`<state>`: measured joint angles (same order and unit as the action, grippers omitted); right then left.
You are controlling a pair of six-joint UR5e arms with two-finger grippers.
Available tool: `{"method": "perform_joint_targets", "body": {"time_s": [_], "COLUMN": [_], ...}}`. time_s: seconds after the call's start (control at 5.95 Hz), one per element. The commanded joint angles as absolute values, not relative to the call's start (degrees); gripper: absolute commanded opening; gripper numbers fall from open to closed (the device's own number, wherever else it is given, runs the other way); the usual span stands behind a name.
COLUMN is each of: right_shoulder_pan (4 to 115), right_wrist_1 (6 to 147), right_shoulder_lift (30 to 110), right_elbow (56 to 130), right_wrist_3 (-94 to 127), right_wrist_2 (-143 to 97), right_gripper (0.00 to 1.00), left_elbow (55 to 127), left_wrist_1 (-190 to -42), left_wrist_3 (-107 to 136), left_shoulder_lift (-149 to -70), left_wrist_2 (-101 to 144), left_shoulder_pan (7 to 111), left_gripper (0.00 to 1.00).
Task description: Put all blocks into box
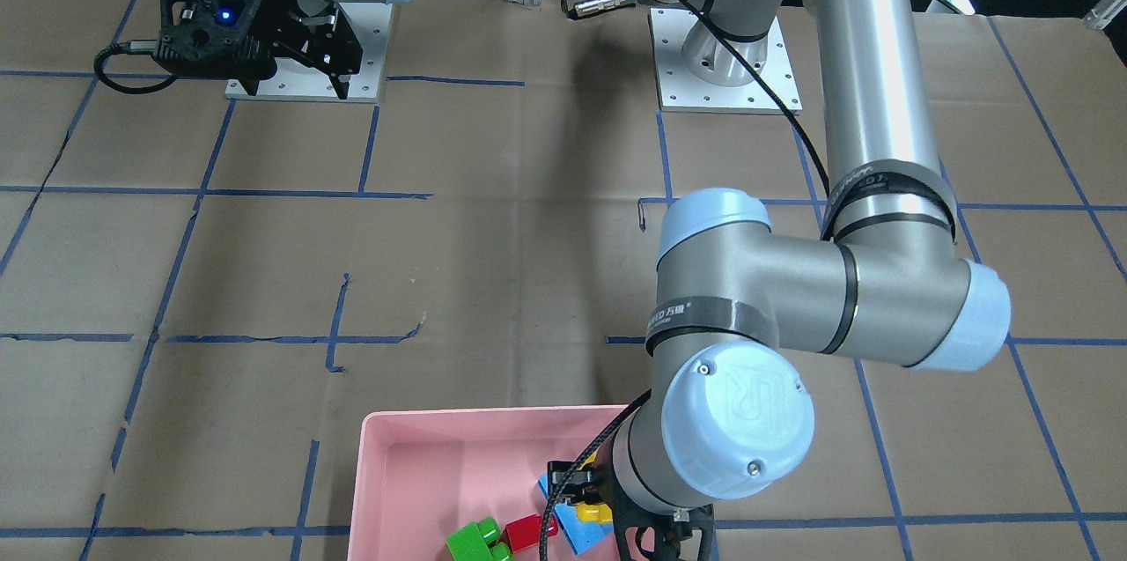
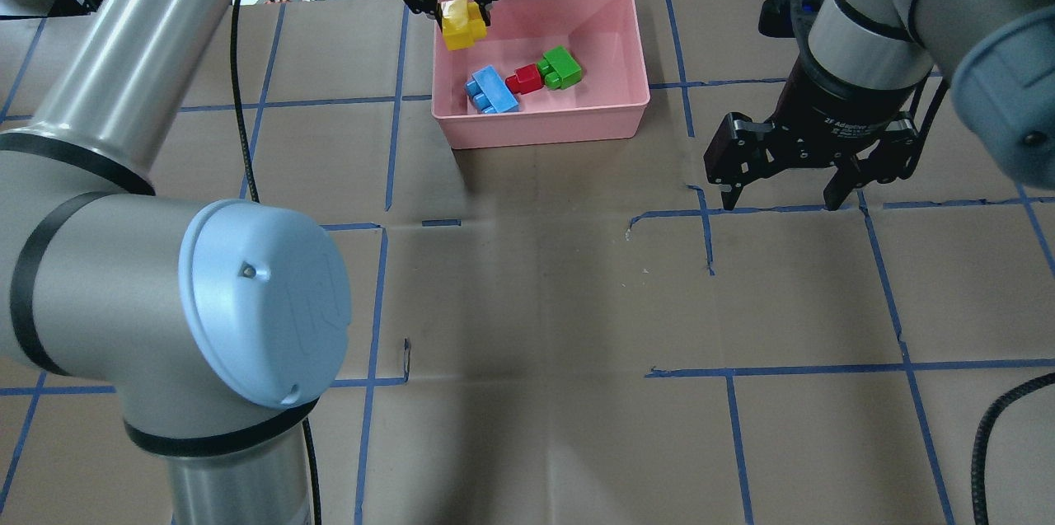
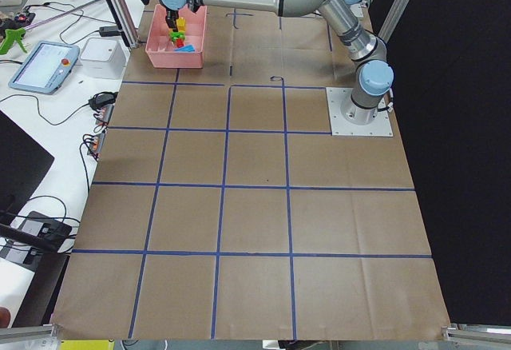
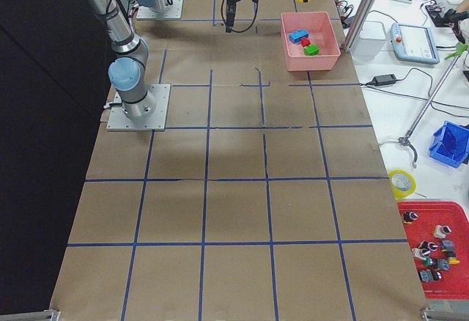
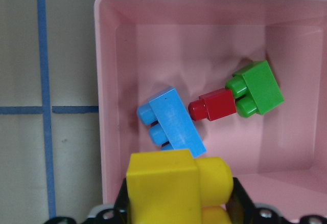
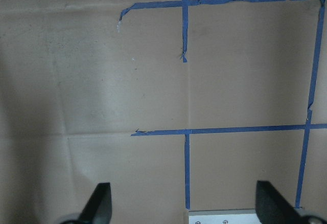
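Note:
The pink box (image 2: 628, 111) stands at the far side of the table. Inside it lie the blue block (image 2: 492, 90), the red block (image 2: 524, 79) and the green block (image 2: 561, 67). The red one touches the green one. My left gripper (image 2: 461, 14) is shut on the yellow block (image 2: 463, 24) and holds it above the box's far left corner. In the left wrist view the yellow block (image 5: 173, 188) hangs over the box's edge, near the blue block (image 5: 171, 124). My right gripper (image 2: 781, 199) is open and empty, to the right of the box, over bare table.
Brown paper with blue tape lines (image 2: 709, 241) covers the table. The left arm's elbow (image 2: 255, 302) fills the near left of the overhead view. The two arm bases (image 1: 726, 59) stand at the robot's side. Cables and devices lie beyond the box.

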<state>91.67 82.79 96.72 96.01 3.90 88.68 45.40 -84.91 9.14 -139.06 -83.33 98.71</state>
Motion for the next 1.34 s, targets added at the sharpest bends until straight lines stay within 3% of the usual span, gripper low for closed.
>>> {"method": "perform_joint_targets", "body": {"time_s": [0.0,0.17,0.34,0.67,1.18], "right_shoulder_pan": [91.67,91.67,91.67,91.67,91.67], "right_wrist_1": [82.79,82.79,82.88,82.97,83.23], "right_shoulder_lift": [96.77,96.77,96.51,96.5,96.59], "right_elbow": [96.06,96.06,96.15,96.15,95.98], "right_wrist_3": [3.69,3.69,3.78,3.6,3.52], "right_wrist_2": [88.95,89.12,89.03,88.59,88.59], "right_gripper": [1.0,1.0,1.0,1.0,1.0], "left_elbow": [47.19,48.15,47.99,48.42,54.45], "left_wrist_1": [-83.14,-83.06,-83.06,-84.36,-97.86], "left_wrist_3": [9.84,10.8,12.38,12.22,-0.99], "left_shoulder_lift": [-141.24,-140.81,-140.28,-135.12,-118.81], "left_wrist_2": [-84.37,-84.2,-84.11,-84.2,-85.51], "left_shoulder_pan": [99.05,99.14,99.23,98.97,91.45], "left_gripper": [0.2,0.81,1.0,1.0,1.0]}}
